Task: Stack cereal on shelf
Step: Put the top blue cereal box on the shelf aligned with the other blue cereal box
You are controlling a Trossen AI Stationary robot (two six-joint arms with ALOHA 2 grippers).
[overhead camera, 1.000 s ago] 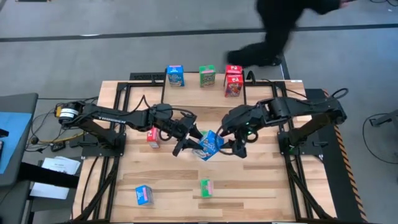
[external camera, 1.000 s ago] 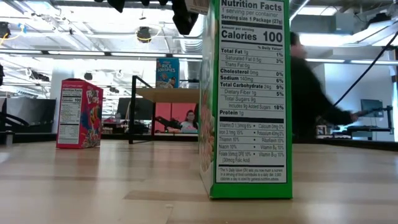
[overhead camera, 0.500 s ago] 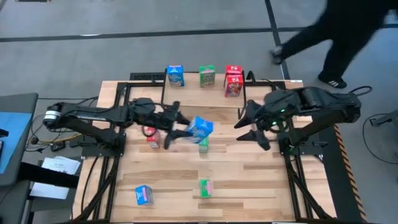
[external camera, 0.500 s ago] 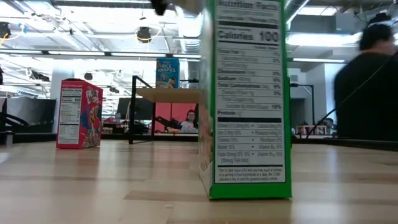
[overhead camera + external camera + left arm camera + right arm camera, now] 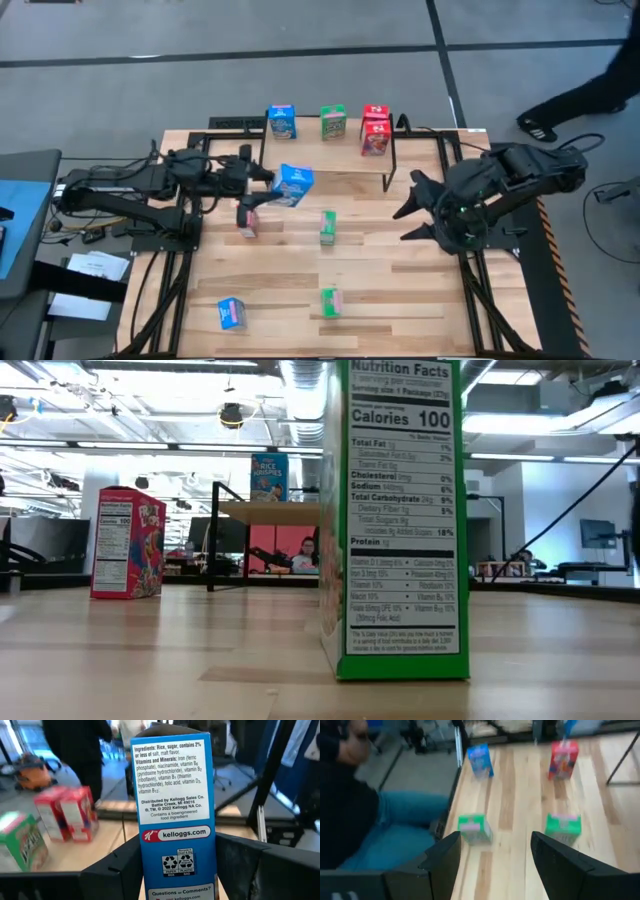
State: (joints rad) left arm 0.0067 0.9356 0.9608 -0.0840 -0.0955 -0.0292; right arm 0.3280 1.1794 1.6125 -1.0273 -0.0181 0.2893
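Note:
My left gripper [image 5: 268,189] is left of the table's middle, shut on a blue cereal box [image 5: 293,184] that hangs above the table. My right gripper [image 5: 408,207] is open at the right side, with nothing between its fingers [image 5: 445,857]. The shelf [image 5: 330,145] stands at the far edge, with a blue [image 5: 282,121], a green [image 5: 333,122] and two red boxes [image 5: 375,130] on top. On the tabletop stand or lie a red box [image 5: 247,222], two green boxes [image 5: 327,227] [image 5: 331,301] and a blue one [image 5: 231,314]. My left gripper pinches the blue box between its two fingers, which lie on its two wide faces near one end [image 5: 150,870]. A narrow printed side [image 5: 172,795] faces the wrist camera. The fingers come level from the table's left. The box is lifted clear of the table, somewhat tilted.
Black frame rails [image 5: 170,280] run along both table sides. In the low view one green box [image 5: 395,520] stands close to the camera and hides much of the table. A person's leg and shoe [image 5: 560,112] show beyond the far right corner.
My left gripper has drawn back toward the table's left and far edges and risen, rolling as it went; the blue box has gone with it, away from the middle. My right gripper has pulled back toward the right edge. A person has walked past behind the table, toward the right.

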